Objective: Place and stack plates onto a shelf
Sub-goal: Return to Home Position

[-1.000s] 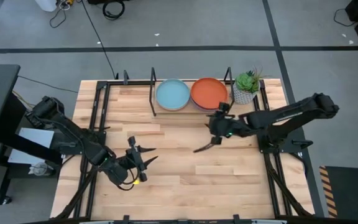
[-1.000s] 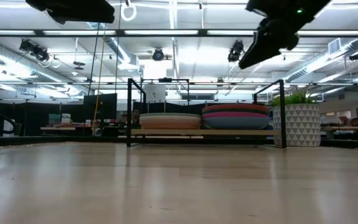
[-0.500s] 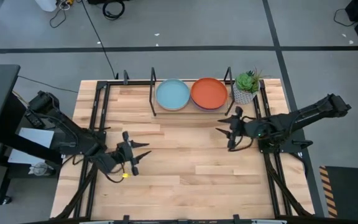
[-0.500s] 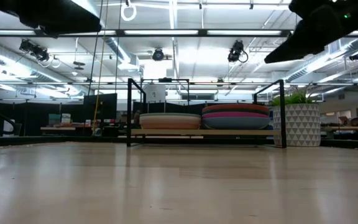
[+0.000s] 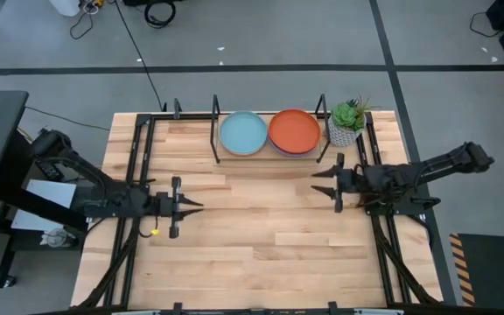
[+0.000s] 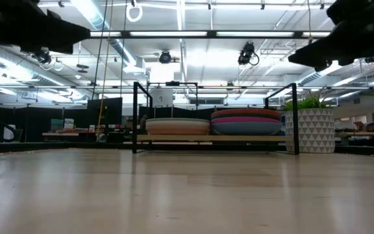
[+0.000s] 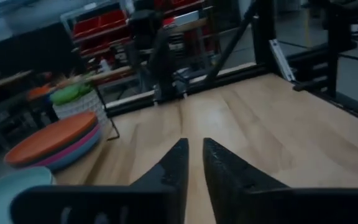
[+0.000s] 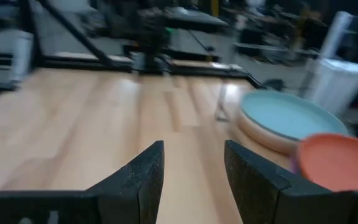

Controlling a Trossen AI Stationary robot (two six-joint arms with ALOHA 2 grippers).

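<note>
Two stacks of plates lie on the shelf (image 5: 216, 140) at the table's far edge. One has a light teal plate (image 5: 243, 133) on top, over cream (image 6: 177, 126). The other has an orange plate (image 5: 294, 131) on top, over magenta and blue (image 6: 247, 122). My left gripper (image 5: 199, 207) hovers over the table's left part, points right, and is shut but for a thin slit (image 7: 194, 149). My right gripper (image 5: 316, 180) hovers over the right part, points left, and is open (image 8: 194, 155). Both are well short of the shelf and hold nothing.
A green plant in a white patterned pot (image 5: 346, 121) stands at the shelf's right end. Black frame rails (image 5: 138, 175) run along the table's left and right sides. Bare wood (image 5: 261, 227) lies between the two grippers.
My right gripper has drawn back from the table's middle toward the right edge and turned level, pointing left. My left gripper has pulled back toward the left edge and a little toward the far edge, swinging round so that it points right. The plates have stayed still.
</note>
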